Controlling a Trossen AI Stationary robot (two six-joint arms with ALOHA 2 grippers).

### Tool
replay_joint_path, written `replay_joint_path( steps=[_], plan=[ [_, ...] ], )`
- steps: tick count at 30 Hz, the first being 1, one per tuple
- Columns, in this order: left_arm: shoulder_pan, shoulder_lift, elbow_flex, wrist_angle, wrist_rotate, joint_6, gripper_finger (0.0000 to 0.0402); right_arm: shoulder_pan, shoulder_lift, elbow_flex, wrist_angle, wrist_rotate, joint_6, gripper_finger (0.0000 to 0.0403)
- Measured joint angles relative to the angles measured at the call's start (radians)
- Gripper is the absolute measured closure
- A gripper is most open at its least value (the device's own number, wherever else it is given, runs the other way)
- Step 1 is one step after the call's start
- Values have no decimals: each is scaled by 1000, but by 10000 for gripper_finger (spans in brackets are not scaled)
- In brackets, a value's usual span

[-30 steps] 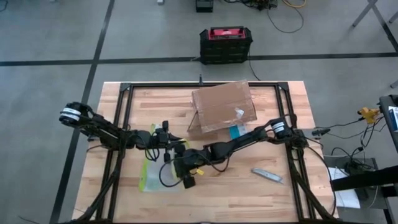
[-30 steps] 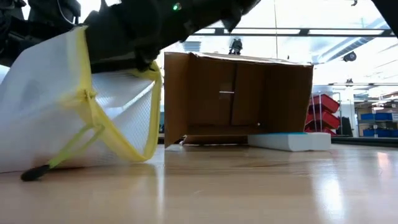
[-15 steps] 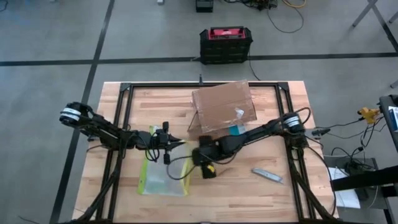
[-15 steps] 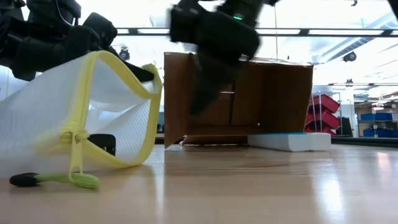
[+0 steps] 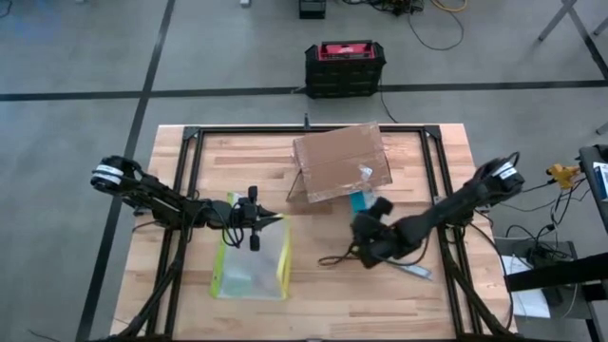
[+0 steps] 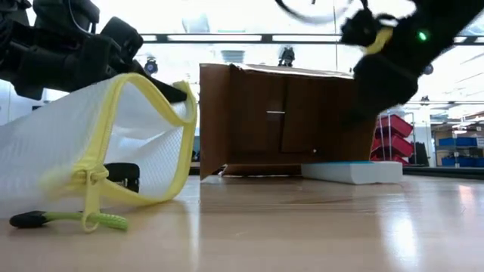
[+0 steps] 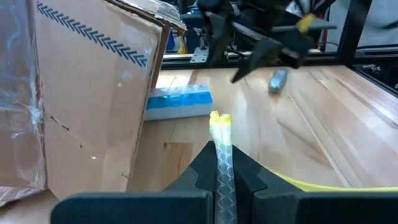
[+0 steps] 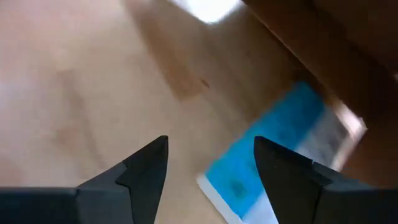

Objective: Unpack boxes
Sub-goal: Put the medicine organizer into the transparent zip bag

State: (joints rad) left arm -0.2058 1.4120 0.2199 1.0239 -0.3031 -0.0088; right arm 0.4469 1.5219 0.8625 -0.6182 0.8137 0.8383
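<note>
in the high view we see the cardboard box point(image 5: 340, 162) at the upper middle of the table point(image 5: 418, 294), open side facing the bottom of the picture. our left gripper point(image 5: 255, 220), left of centre, has its fingers clamped on the yellow edge of the clear pouch point(image 5: 252, 266). our right gripper point(image 5: 365, 231), right of centre, has its fingers apart and empty, near the blue-and-white packet point(image 5: 359, 200) below the box.

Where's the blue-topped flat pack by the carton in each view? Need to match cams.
High: blue-topped pack just below the carton's lower right corner.
Low: right of centre, lying flat at the carton's open mouth.
Left wrist: centre-left, beside the carton wall.
Right wrist: lower right, between the open fingers.
Shared landmark: the brown carton.
</note>
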Motion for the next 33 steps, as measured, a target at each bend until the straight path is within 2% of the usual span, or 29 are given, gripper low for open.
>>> replay_joint_path(
  steps=[6, 10, 12, 18, 20, 22, 24, 26, 30, 33],
  plan=[
    [0, 0, 0, -2, 0, 7, 401, -44, -14, -141, 3, 43, 334, 173],
    [0, 0, 0, -2, 0, 7, 401, -61, -8, -182, 48, 66, 398, 188],
    [0, 0, 0, -1, 0, 7, 401, -58, -8, -181, 94, 21, 362, 193],
    [0, 0, 0, -1, 0, 7, 401, -14, -15, -137, 290, -298, 159, 196],
    [0, 0, 0, -1, 0, 7, 401, 23, -21, -103, 282, -263, 108, 193],
    [0, 0, 0, 0, 0, 7, 401, 49, -48, -63, 256, -152, 70, 191],
    [0, 0, 0, 0, 0, 3, 401, 60, -76, -45, 208, -98, 1, 188],
    [0, 0, 0, -2, 0, 0, 401, 61, -92, -46, 136, -140, -65, 187],
    [0, 0, 0, -4, 0, 0, 401, 57, -116, -47, -59, -295, -150, 190],
    [0, 0, 0, -3, 0, 0, 401, 58, -113, -51, -100, -389, -301, 192]
  ],
)
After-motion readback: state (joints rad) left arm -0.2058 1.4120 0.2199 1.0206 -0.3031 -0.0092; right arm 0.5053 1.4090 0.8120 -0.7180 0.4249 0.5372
